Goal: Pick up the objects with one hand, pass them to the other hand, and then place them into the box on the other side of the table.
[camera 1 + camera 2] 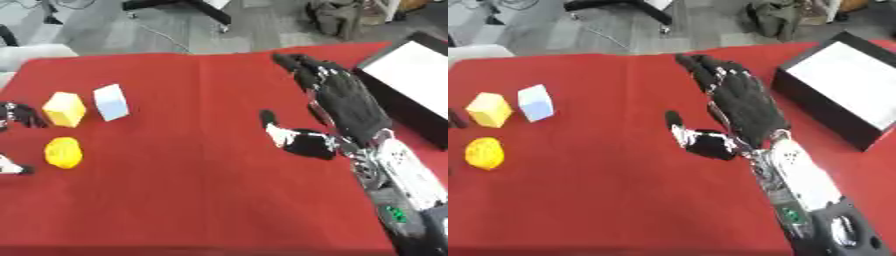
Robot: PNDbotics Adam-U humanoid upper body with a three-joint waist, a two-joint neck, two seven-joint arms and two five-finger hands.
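Note:
Three objects lie on the left part of the red table (192, 190): a yellow cube (64, 108), a pale blue-white cube (111, 102) right beside it, and a yellow round lumpy object (63, 152) nearer me. My right hand (350, 105) hovers open over the table's right half, fingers straight and pointing away, thumb spread to the left, holding nothing. My left hand (22, 115) shows only as dark fingers at the left edge, close to the yellow cube. A black box (842, 90) with a white inside stands at the far right.
Beyond the table's far edge are a grey floor, a chair base (188, 10) and a dark bag (337, 17). A white object (31, 52) sits off the table's far left corner.

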